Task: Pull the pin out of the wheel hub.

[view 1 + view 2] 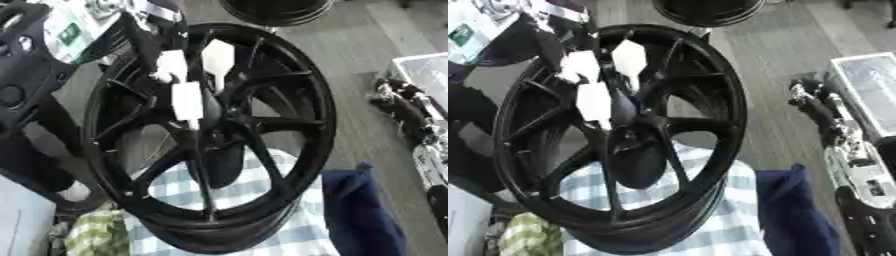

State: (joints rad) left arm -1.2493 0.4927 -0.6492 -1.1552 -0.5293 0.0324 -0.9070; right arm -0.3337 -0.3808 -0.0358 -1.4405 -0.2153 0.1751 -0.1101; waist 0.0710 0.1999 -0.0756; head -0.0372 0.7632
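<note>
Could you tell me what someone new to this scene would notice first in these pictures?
The big black wheel hub fills the middle, standing on a blue-and-white checked cloth. The left hand reaches in from the upper left, its fingers at the hub's upper spokes; the pin itself cannot be made out. The right hand shows at the right edge, away from the wheel, beside a dark blue cloth.

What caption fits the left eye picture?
Left hand reaches into the black wheel at its upper spokes.
</note>
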